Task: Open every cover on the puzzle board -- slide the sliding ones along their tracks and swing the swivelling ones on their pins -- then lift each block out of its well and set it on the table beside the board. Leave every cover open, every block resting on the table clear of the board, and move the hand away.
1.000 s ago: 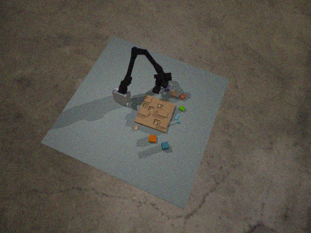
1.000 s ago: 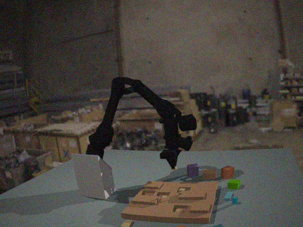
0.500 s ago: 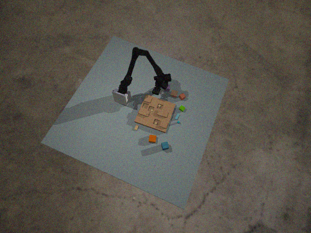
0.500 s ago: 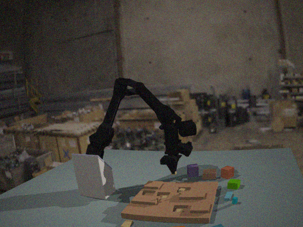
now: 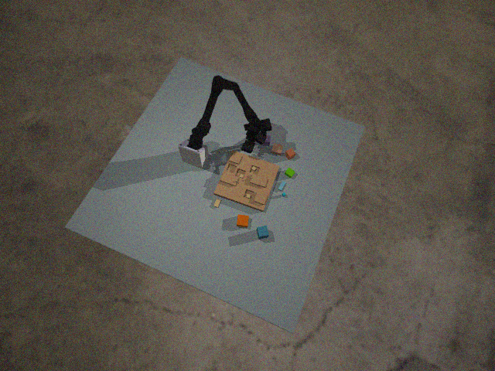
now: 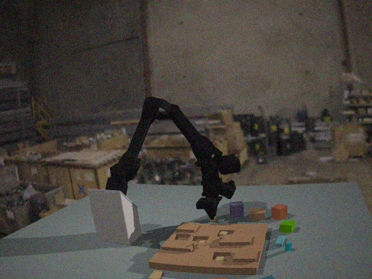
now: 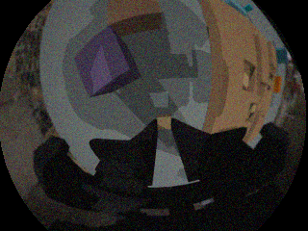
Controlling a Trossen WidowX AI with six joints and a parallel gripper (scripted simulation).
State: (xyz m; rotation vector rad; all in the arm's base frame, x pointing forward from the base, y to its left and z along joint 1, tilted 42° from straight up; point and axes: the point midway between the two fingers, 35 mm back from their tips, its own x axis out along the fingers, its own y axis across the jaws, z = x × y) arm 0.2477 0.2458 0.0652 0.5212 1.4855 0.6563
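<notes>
The tan puzzle board (image 5: 233, 195) (image 6: 186, 260) lies on the table. Its raised covers (image 6: 236, 239) (image 6: 177, 246) (image 6: 246, 256) (image 6: 179, 227) stand beside uncovered wells. Tan surfaces show in three wells (image 6: 224, 233) (image 6: 200, 239) (image 6: 220, 257); whether they are blocks or well floors is unclear. The upper left well (image 6: 183, 236) looks dark. One tan block (image 5: 216, 202) (image 6: 156, 274) lies on the table off the board's near left corner. My gripper (image 5: 247, 150) (image 6: 213, 218) (image 7: 164, 121) is shut on a small tan block (image 7: 164, 121), above the table behind the board's far edge.
A purple block (image 6: 236, 209) (image 7: 103, 63), a brown block (image 6: 257, 213) and a red-orange block (image 6: 279, 211) stand behind the board. Green (image 6: 287, 226), light blue (image 6: 280, 240) and cyan (image 6: 288, 246) pieces lie right. Orange (image 5: 242, 220) and blue (image 5: 262, 232) blocks lie in front. A white box (image 6: 108, 216) stands left.
</notes>
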